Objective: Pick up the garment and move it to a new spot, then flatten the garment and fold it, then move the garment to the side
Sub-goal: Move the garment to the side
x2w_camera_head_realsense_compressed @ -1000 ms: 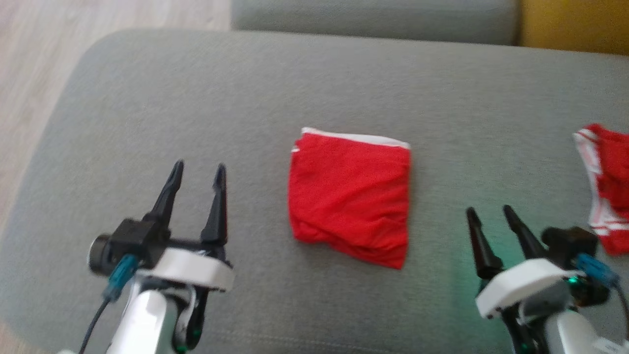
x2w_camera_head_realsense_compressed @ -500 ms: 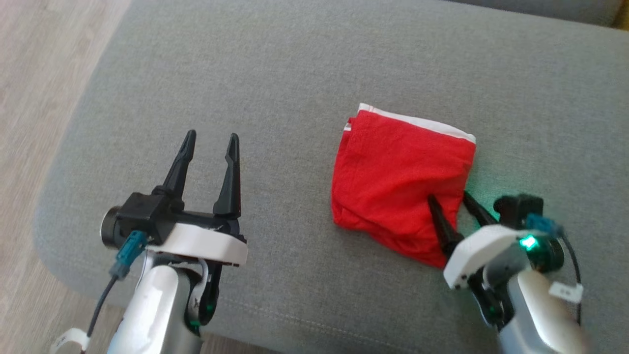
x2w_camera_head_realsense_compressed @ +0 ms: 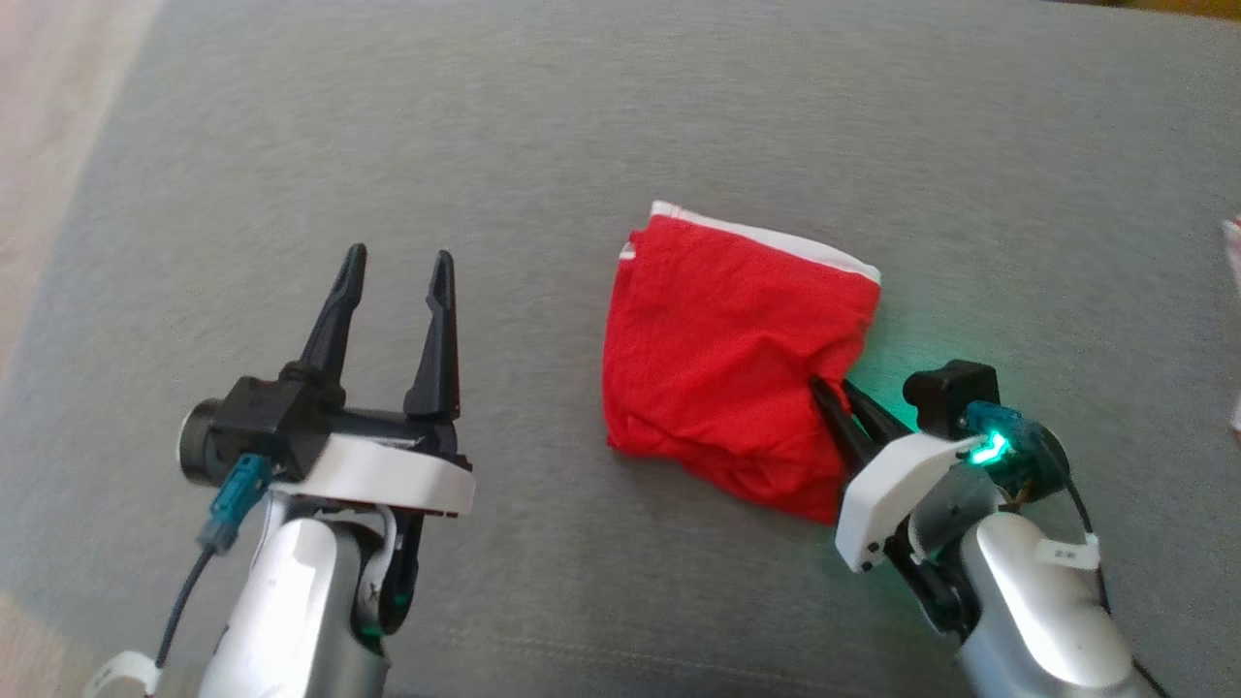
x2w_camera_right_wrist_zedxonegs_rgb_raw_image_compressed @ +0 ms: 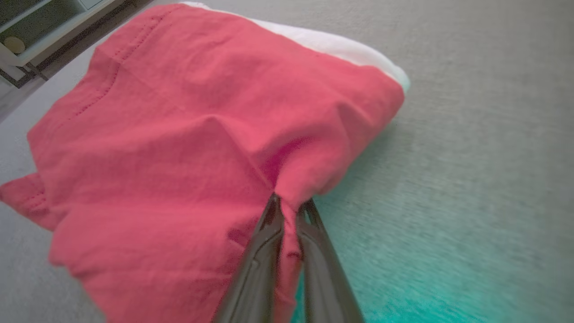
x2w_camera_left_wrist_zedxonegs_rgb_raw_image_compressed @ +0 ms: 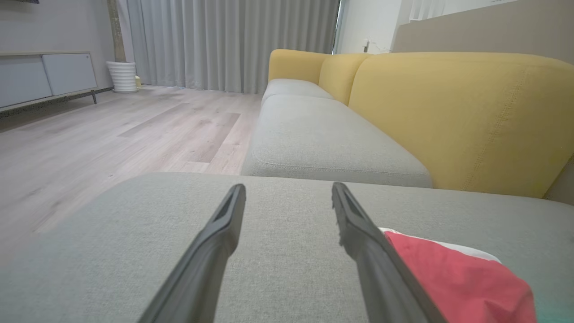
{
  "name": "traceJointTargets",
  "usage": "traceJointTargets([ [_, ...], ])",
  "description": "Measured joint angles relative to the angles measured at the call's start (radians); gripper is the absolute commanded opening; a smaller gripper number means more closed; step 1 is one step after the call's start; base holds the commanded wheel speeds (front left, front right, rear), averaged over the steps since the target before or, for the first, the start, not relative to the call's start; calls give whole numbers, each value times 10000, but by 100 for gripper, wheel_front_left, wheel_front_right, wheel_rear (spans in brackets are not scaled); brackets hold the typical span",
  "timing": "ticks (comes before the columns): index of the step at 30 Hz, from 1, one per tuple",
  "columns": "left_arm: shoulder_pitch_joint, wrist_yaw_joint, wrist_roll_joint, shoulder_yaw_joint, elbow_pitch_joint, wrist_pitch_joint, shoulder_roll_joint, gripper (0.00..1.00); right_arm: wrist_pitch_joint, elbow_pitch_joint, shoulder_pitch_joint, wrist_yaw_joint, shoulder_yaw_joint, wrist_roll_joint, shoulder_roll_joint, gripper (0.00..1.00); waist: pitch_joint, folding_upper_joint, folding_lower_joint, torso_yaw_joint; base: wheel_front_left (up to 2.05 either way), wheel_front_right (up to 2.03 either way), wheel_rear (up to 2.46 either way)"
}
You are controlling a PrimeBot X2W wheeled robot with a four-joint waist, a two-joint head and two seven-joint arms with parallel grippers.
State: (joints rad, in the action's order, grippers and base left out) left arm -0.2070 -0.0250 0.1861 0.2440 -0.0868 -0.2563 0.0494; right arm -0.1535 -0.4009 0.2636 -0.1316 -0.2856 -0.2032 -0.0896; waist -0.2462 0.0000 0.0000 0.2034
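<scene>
The garment (x2w_camera_head_realsense_compressed: 722,354) is a folded red cloth with a white band along its far edge, lying on the grey cushion (x2w_camera_head_realsense_compressed: 582,126). My right gripper (x2w_camera_head_realsense_compressed: 834,386) is shut on the garment's right edge, and the cloth bunches into a pinched ridge at the fingertips (x2w_camera_right_wrist_zedxonegs_rgb_raw_image_compressed: 289,206). The red cloth (x2w_camera_right_wrist_zedxonegs_rgb_raw_image_compressed: 179,134) spreads up and left of them in the right wrist view. My left gripper (x2w_camera_head_realsense_compressed: 396,262) stands open to the left of the garment, apart from it, with nothing between its fingers (x2w_camera_left_wrist_zedxonegs_rgb_raw_image_compressed: 226,224). The garment's corner (x2w_camera_left_wrist_zedxonegs_rgb_raw_image_compressed: 453,278) lies at the lower right in the left wrist view.
A sliver of another red-and-white cloth (x2w_camera_head_realsense_compressed: 1233,242) lies at the right edge of the head view. Wooden floor (x2w_camera_head_realsense_compressed: 39,116) lies beyond the cushion's left side. A yellow sofa back (x2w_camera_left_wrist_zedxonegs_rgb_raw_image_compressed: 448,116) and a second grey seat cushion (x2w_camera_left_wrist_zedxonegs_rgb_raw_image_compressed: 323,139) stand beyond.
My right gripper has moved onto the garment's right edge and closed on it, bunching the cloth. The head camera has shifted. The left gripper stays open.
</scene>
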Motion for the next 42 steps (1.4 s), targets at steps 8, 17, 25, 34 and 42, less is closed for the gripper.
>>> traceJointTargets([
  [8, 5, 86, -192, -211, 196, -4, 105, 100, -322, 1774, -303, 0, -339, -23, -1383, 0, 28, 0, 0, -1633, 0, 0, 0],
  [17, -150, 267, -359, -190, 244, -4, 261, 100, -1409, 3381, 133, 0, -314, -276, -3534, 0, -256, 0, 0, -3105, 0, 0, 0],
  [25, -748, 405, -441, -94, 276, -4, 403, 100, -1814, 3662, 1794, 0, 222, -1091, -5567, 0, -1179, 0, 0, -3571, 0, 0, 0],
  [34, -1186, 443, -529, -12, 412, -4, 454, 100, -2543, 2512, 2645, 0, 1221, -1563, -7106, 0, -2058, 0, 0, -3505, 0, 0, 0],
  [42, -1715, 531, -531, -10, 470, -4, 481, 100, -2322, 1104, 3278, 0, 2075, -913, -6086, 0, -2789, 0, 1, -3418, 0, 0, 0],
])
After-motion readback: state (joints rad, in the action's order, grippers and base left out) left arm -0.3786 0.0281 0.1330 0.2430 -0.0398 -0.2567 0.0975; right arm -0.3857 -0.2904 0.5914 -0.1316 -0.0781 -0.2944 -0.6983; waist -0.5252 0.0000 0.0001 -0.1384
